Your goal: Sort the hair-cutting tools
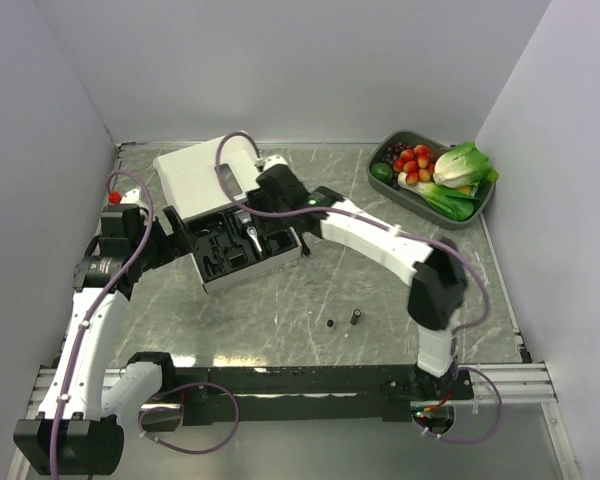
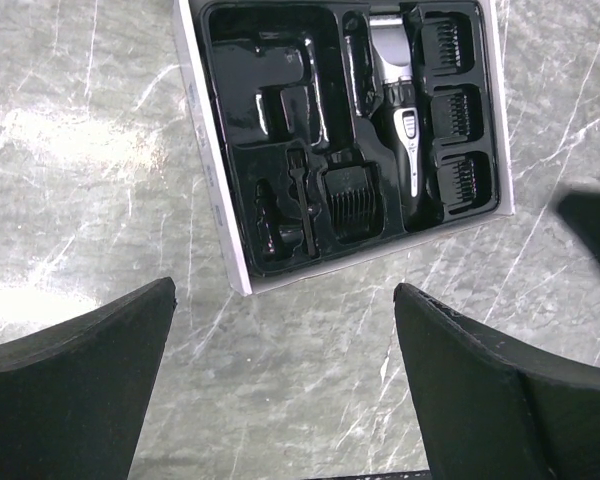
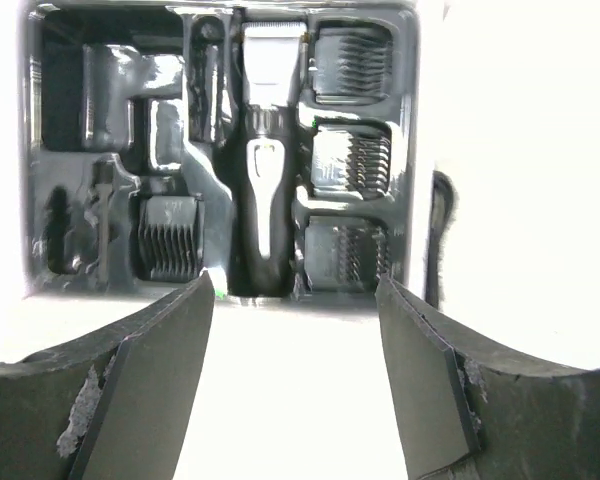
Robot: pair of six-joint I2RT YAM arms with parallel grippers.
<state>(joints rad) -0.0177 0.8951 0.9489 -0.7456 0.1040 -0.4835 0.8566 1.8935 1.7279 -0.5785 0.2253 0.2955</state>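
Right fingers (image 3: 130,400) spread above clipper (image 3: 265,200), combs (image 3: 350,160) alongside.

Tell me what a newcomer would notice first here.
The black moulded tray in its white box at mid-table, the silver-headed clipper lying in it, with the open right gripper hovering near its edge. Then the colourful produce dish at the far right corner.

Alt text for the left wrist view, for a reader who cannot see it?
A black moulded tray in a white box holds the hair clipper and comb attachments, on a grey marbled table. The left gripper hangs open beside it.
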